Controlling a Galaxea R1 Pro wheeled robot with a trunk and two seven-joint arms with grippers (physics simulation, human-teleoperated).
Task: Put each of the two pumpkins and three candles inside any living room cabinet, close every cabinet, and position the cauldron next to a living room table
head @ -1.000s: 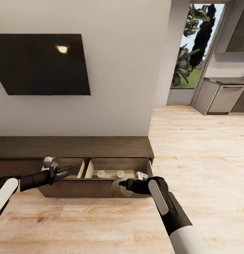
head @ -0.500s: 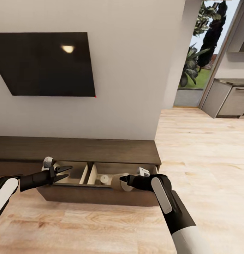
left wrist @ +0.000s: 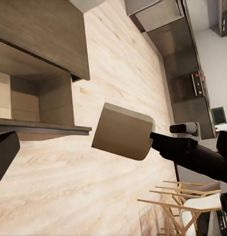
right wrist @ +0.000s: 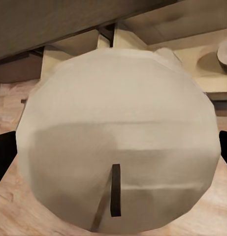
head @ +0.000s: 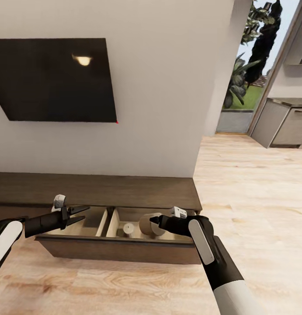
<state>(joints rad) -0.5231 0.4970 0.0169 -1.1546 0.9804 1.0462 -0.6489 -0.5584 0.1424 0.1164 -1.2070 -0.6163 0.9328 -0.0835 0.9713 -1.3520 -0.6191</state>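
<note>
The cabinet (head: 124,189) runs along the wall with one drawer (head: 102,251) pulled out, showing pale wood compartments. My right gripper (head: 154,222) is shut on a tan candle (head: 145,225) and holds it over the drawer's right compartment. Another candle (head: 129,228) stands inside that compartment. In the right wrist view the held candle (right wrist: 118,147) looms large between the dark fingertips (right wrist: 2,157). The left wrist view sees the held candle (left wrist: 124,132) from the side. My left gripper (head: 81,213) hovers open and empty over the drawer's left compartment.
A dark TV screen (head: 54,78) hangs on the wall above the cabinet. Light wood plank floor (head: 255,197) spreads to the right toward grey kitchen cabinets (head: 286,124) and a glass door with plants outside (head: 251,65).
The head view has shifted. My right gripper has carried the candle from in front of the drawer front up and over the right compartment. The left gripper has stayed in place.
</note>
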